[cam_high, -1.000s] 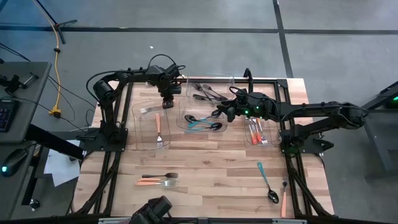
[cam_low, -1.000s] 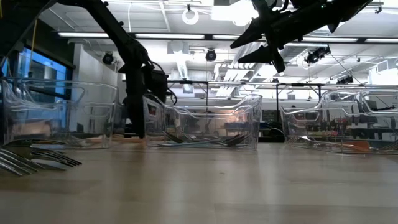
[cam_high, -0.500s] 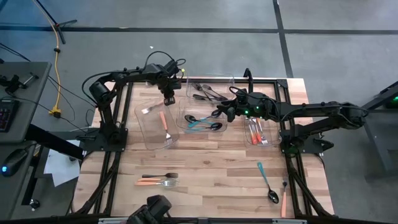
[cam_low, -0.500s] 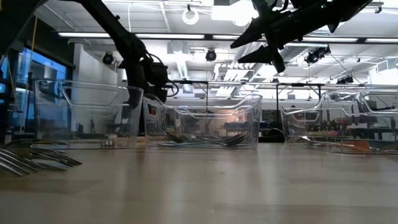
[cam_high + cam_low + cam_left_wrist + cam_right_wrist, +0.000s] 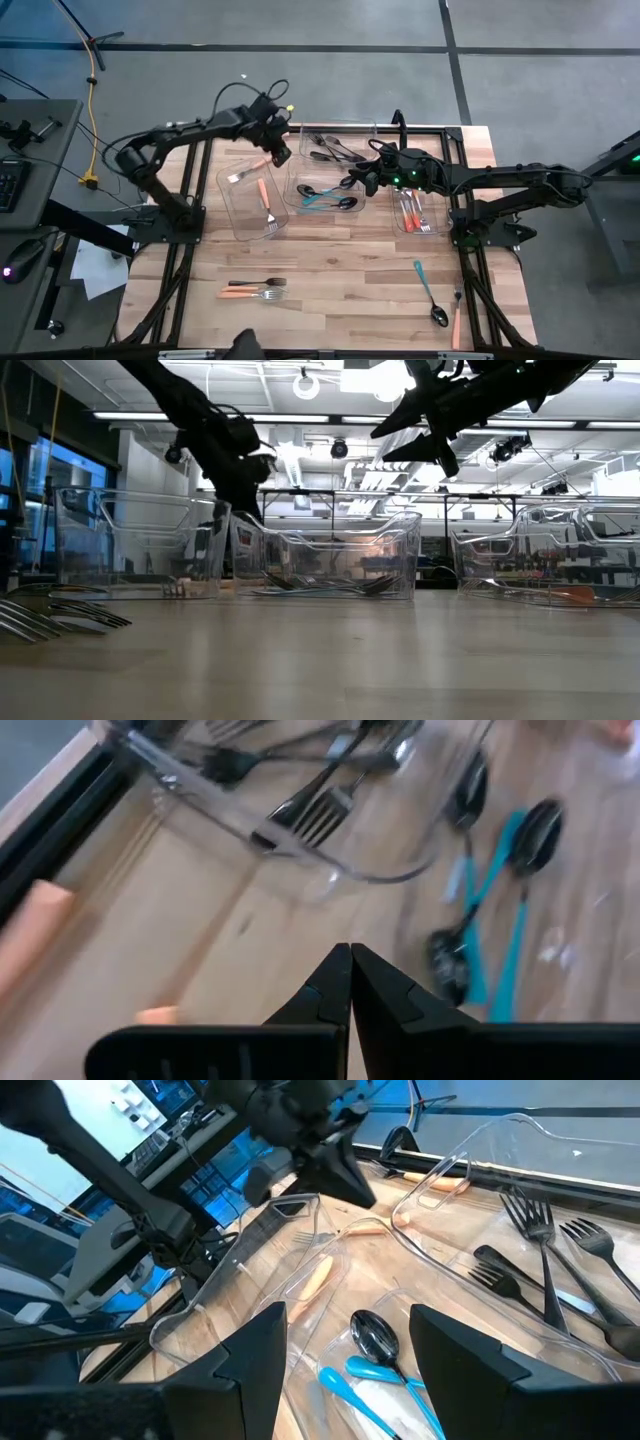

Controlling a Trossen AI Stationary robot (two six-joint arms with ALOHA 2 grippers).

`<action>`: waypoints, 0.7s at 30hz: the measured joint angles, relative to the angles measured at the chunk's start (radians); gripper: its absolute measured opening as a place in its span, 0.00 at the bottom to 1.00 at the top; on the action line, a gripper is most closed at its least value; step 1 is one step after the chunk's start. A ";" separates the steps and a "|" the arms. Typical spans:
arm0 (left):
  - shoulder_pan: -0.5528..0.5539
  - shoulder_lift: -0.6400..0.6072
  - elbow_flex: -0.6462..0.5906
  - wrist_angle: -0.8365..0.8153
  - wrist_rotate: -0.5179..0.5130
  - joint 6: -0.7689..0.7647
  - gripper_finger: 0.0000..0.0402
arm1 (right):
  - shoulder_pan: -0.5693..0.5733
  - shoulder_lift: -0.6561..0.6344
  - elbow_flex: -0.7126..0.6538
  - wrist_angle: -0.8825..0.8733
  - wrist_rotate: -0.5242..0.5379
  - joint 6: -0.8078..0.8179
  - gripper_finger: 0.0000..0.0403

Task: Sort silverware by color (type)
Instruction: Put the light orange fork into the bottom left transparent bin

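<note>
My left gripper (image 5: pixel 272 155) hangs shut and empty over the far rim of the left clear bin (image 5: pixel 228 205). In that bin lie two orange-handled forks (image 5: pixel 264 196). My right gripper (image 5: pixel 352 183) hovers open and empty over the middle bin (image 5: pixel 292 200), where teal and black spoons (image 5: pixel 322 195) lie. The far bin (image 5: pixel 368 128) holds black forks (image 5: pixel 310 805). The right bin (image 5: pixel 400 228) holds orange-handled pieces (image 5: pixel 410 212). Loose silverware rests flat on the wood: three forks (image 5: pixel 255 288), a teal spoon (image 5: pixel 428 290) and two orange-handled pieces (image 5: pixel 455 322).
The four clear bins stand close together in the far half of the table. Bare wood (image 5: pixel 340 270) lies between the bins and the loose pieces near the front. A black frame rail (image 5: pixel 430 127) runs along the table's far edge.
My left gripper has risen out of the left bin and gone toward the table's far edge, tipping and rolling as it went, and it has stayed shut. The left bin has slid and turned a little toward the table's right, with its forks.
</note>
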 joint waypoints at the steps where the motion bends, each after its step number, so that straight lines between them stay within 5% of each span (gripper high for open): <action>1: -0.006 -0.027 -0.036 0.039 -0.003 -0.038 0.00 | 0.000 0.000 0.000 0.000 0.000 0.000 0.49; 9: -0.090 -0.184 -0.258 0.119 -0.308 -0.192 0.00 | 0.000 0.000 0.000 -0.004 0.000 -0.011 0.49; 21: -0.247 -0.213 -0.299 0.141 -0.346 -0.278 0.00 | 0.000 0.000 0.000 -0.004 0.000 -0.026 0.49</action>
